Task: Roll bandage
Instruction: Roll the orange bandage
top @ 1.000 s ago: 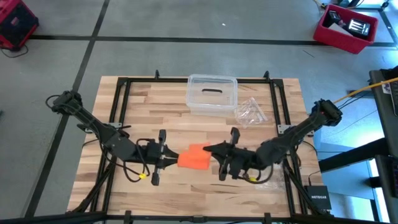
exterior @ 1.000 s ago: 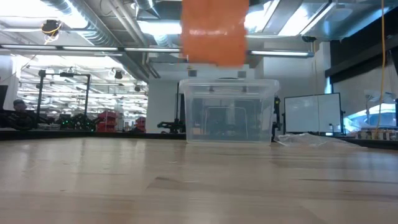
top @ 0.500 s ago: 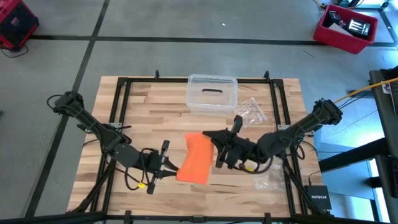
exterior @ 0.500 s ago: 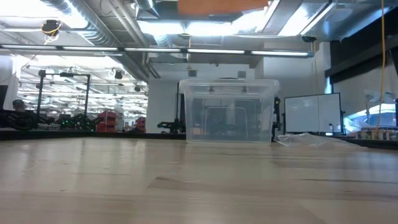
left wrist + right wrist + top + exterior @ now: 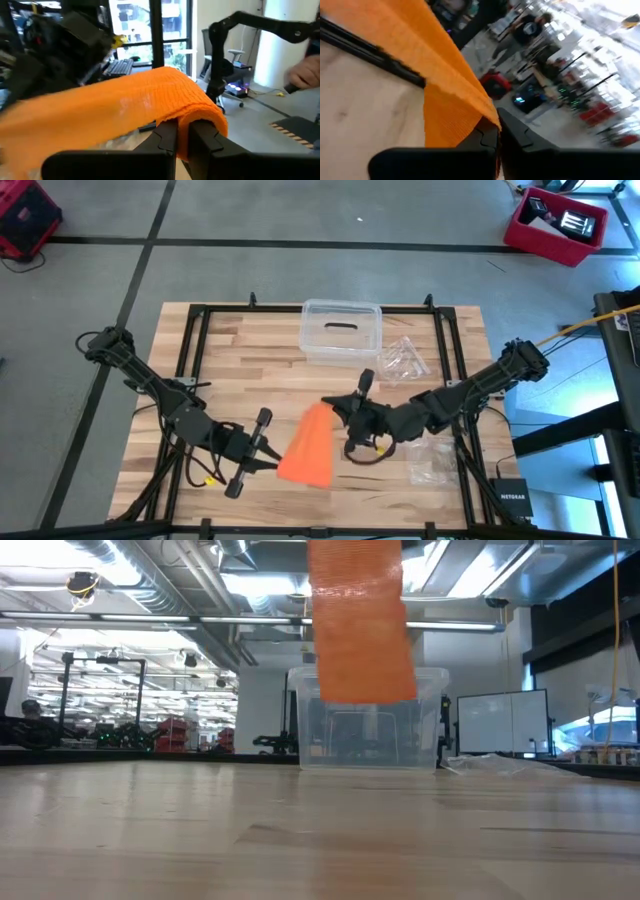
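The bright orange bandage is a flat band held up between my two grippers, clear of the wooden table. In the low view it hangs from the top of the picture, its lower edge well above the tabletop. My left gripper is shut on the band's wide end toward the table's near edge. My right gripper is shut on the narrow end toward the far edge. The band also shows in the left wrist view and the right wrist view. My left gripper pinches the band's near end between its two fingers, coming from the table's left. The fabric curls over the fingertips in a fold of more than one layer. That end is lifted clear of the table. My right gripper pinches the band's far end between its two fingers, coming from the table's right. The fabric spreads away from the fingertips, drawn fairly straight. That end is lifted clear of the table.
A clear plastic box stands at the far middle of the table and shows behind the band in the low view. Crinkled clear bags lie right of it and near the front right. People show in the room beyond.
My left gripper has gone toward the table's near edge and my right gripper toward the far edge and a little left. The bandage between them has been drawn out from a short bunched piece into a longer band, staying clear of the table.
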Tool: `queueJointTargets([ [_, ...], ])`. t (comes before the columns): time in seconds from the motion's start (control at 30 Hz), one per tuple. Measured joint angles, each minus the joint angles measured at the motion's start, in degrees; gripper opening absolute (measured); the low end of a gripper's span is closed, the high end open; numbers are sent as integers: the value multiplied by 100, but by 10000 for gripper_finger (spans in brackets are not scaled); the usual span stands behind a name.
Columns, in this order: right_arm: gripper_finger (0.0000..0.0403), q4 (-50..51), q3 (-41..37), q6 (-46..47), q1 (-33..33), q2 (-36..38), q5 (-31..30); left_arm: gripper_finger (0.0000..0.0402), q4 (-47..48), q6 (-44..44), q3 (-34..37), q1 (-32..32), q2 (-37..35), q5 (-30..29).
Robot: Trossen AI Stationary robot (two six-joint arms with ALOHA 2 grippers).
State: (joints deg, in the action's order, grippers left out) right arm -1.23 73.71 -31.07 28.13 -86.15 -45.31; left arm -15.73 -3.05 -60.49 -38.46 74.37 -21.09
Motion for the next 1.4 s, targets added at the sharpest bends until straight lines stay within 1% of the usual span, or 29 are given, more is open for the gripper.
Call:
queueJointTargets([
  [0.1,10,332,0,811,12,2,235,15,-123,14,0,4,-54,-292],
  [0.2,12,726,0,1588,113,2,397,15,-127,137,0,-9,-171,-438],
  [0.37,6,1061,0,2560,251,-36,462,15,-116,183,-2,-6,-157,-837],
  [0.47,4,1204,0,2965,283,-37,553,15,-148,178,-2,52,-164,-976],
  [0.6,10,1179,0,3218,304,-95,747,15,-164,63,-2,150,-162,-982],
  [0.77,11,1184,0,3377,292,-92,774,15,-146,-86,-4,213,-162,-987],
  [0.9,11,1158,0,3461,296,-92,1185,15,-153,-87,-4,258,-162,-987],
  [0.97,14,1177,0,3595,295,-92,1179,15,-147,-173,-4,258,-162,-987],
  [1.03,27,1171,0,3798,255,-92,1142,15,-153,-201,-4,260,-162,-987],
  [1.1,51,1179,0,3947,244,-92,1129,15,-150,-192,-4,260,-162,-987],
  [1.27,140,1251,9,3849,254,-62,1126,15,-161,-216,-4,260,-162,-987],
  [1.4,205,2014,359,3668,262,82,1157,15,-140,-218,-4,260,-162,-987],
])
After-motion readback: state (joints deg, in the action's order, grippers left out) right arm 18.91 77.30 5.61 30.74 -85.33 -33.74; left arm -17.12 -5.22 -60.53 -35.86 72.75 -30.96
